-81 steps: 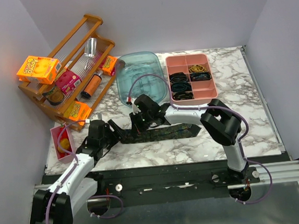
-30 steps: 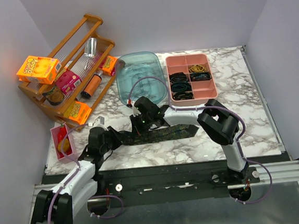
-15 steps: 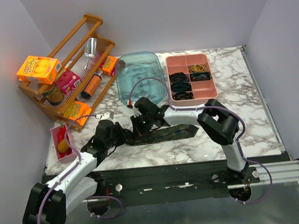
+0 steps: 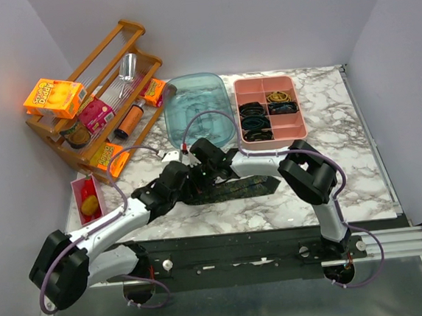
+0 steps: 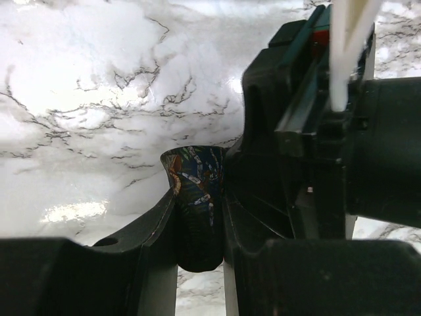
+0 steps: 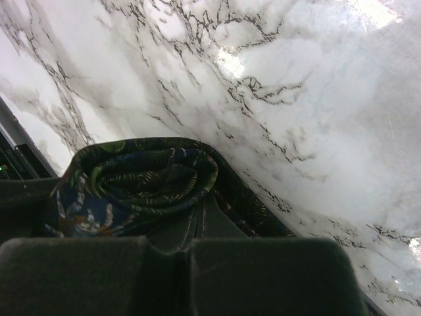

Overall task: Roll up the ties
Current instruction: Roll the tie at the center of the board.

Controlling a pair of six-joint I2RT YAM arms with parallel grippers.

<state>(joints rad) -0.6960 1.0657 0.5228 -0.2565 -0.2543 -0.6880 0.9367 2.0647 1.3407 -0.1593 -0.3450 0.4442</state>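
- At the front middle of the table, the tie is lying flat, its free length stretching right to a pointed end and its left end curling into a small roll.
- Both grippers are meeting at that roll, just beside each other.
- The left gripper is clenching the roll: in its wrist view the coiled fabric is sitting squeezed between the two fingers.
- The right gripper is looking clamped too. Its fingers are pressing together under the coil and seem to be pinching an inner fold, though the contact itself is partly hidden.
- Rolling is under way and looking early, since only a few turns are showing and most of the tie is lying unrolled.
- The next move is calling for another turn of the coil toward the free end. One gripper is going to have to hold the core tight while the other regrips, or the layers are likely to spring loose or wind crooked.
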